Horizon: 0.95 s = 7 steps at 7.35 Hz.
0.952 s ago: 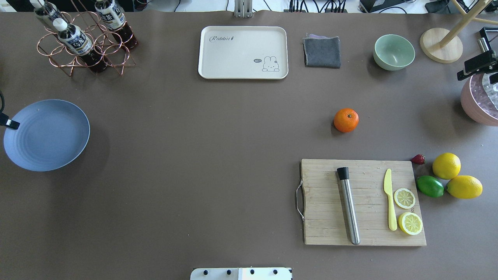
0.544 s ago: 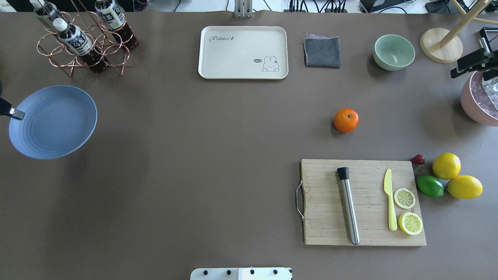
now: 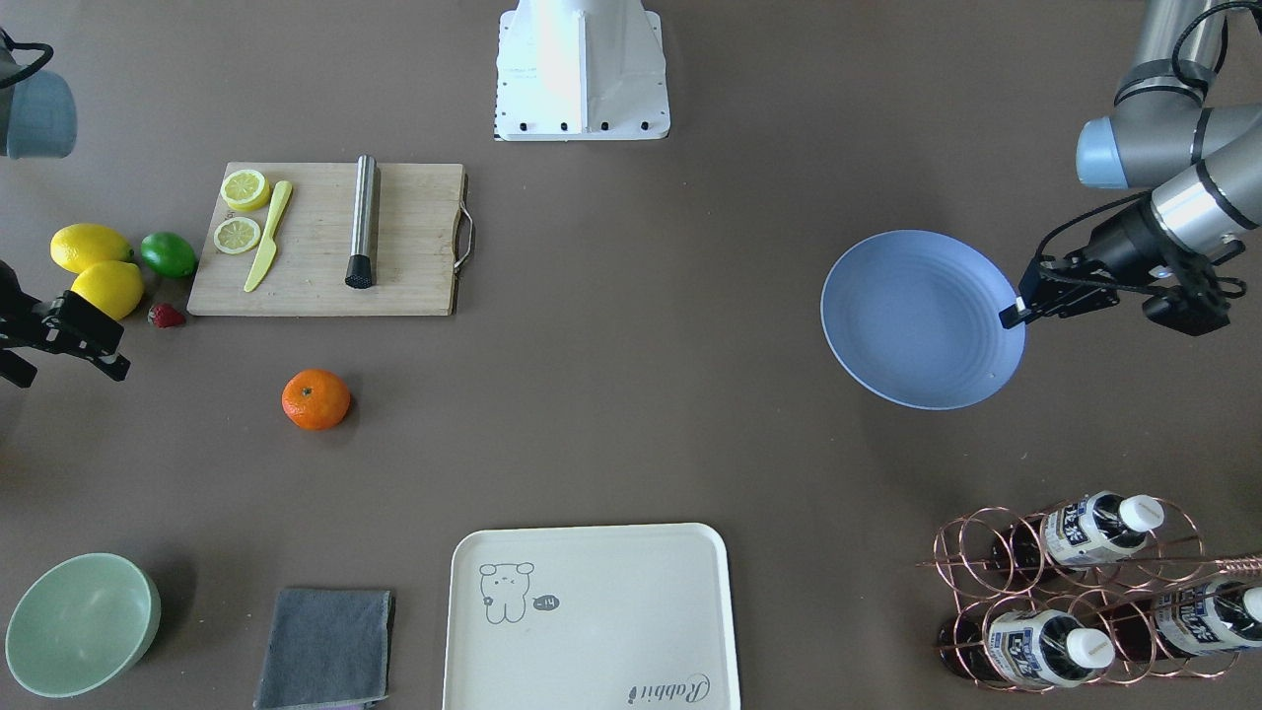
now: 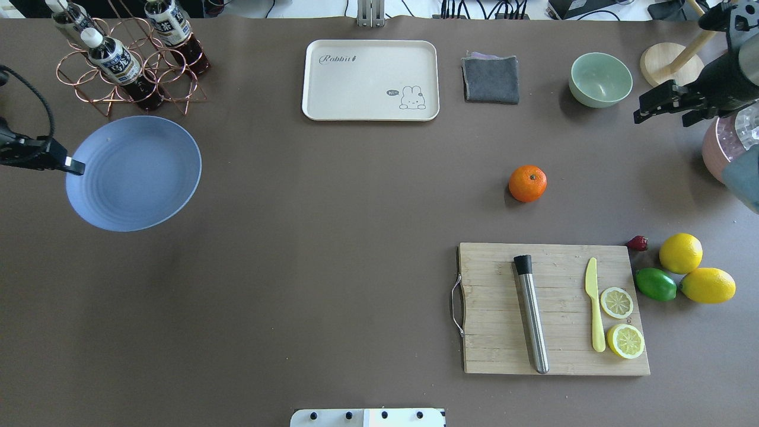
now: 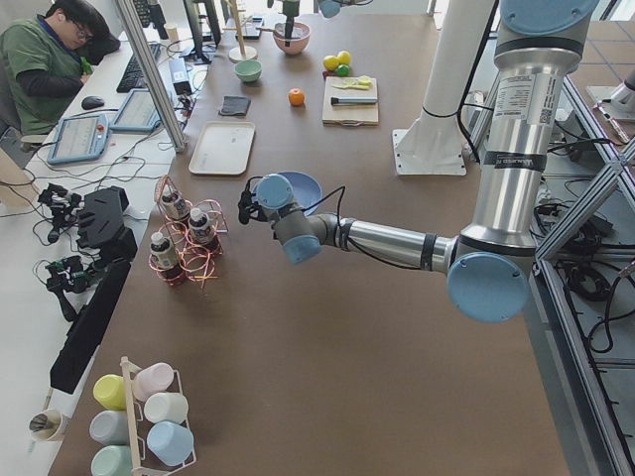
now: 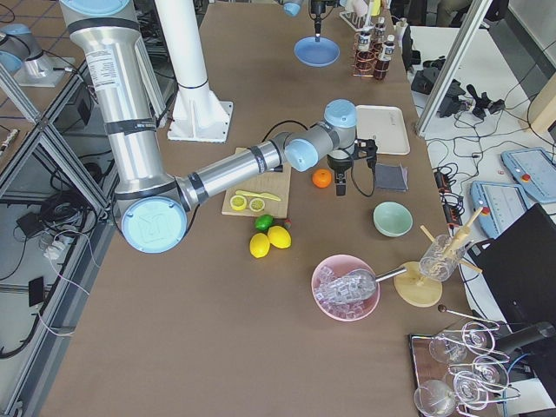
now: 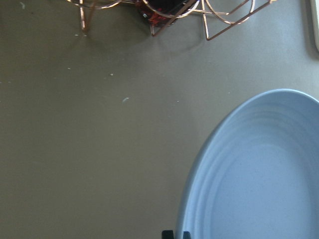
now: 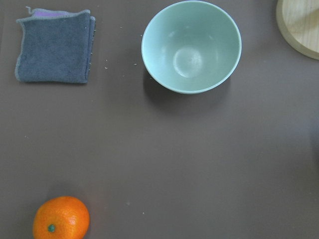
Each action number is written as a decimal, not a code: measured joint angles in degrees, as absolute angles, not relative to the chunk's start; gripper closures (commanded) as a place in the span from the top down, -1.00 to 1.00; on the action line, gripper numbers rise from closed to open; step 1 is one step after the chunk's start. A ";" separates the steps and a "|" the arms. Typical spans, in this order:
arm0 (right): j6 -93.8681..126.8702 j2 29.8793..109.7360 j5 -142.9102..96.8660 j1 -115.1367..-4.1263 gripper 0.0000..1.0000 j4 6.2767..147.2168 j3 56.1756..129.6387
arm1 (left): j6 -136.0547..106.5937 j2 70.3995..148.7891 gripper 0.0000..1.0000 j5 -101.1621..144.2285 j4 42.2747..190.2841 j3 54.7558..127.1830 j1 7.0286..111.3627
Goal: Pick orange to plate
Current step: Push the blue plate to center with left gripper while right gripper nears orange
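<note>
The orange (image 4: 528, 183) (image 3: 315, 399) sits alone on the brown table, also low at the left of the right wrist view (image 8: 61, 218). The periwinkle plate (image 4: 133, 173) (image 3: 922, 318) (image 7: 259, 174) hangs level above the table, its shadow below it, just in front of the bottle rack. My left gripper (image 4: 74, 166) (image 3: 1016, 314) is shut on the plate's outer rim. My right gripper (image 4: 660, 121) (image 3: 69, 377) hovers open and empty, above and to the right of the orange, near the green bowl.
A cutting board (image 4: 492, 356) carries a steel muddler, a yellow knife and lemon slices. Two lemons (image 4: 681, 252), a lime and a strawberry lie beside it. Along the back stand a copper bottle rack (image 4: 127, 65), a cream tray (image 4: 356, 89), a grey cloth (image 4: 491, 79) and a green bowl (image 4: 600, 79).
The left gripper has carried the plate to the right and toward the back, up to the bottle rack. The right gripper has moved in from the right edge toward the green bowl.
</note>
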<state>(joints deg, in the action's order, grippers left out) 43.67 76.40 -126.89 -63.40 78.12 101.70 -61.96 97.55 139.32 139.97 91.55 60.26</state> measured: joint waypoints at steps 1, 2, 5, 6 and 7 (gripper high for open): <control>45.07 74.44 -125.48 -61.27 1.00 78.28 101.17 | -67.45 99.64 -1.00 135.24 139.85 93.20 56.09; 46.22 72.63 -124.49 -59.46 1.00 78.36 100.40 | -72.64 102.23 -1.00 131.21 139.55 94.12 51.92; 52.94 68.61 -121.50 -54.22 1.00 78.02 98.32 | -83.38 110.95 -1.00 119.39 135.34 94.85 41.22; 54.74 67.92 -120.68 -52.82 1.00 77.98 97.89 | -85.56 112.99 -1.00 115.46 134.10 94.77 37.75; 55.66 67.59 -119.80 -51.68 1.00 77.97 97.45 | -86.78 114.57 -1.00 111.72 132.58 94.65 34.47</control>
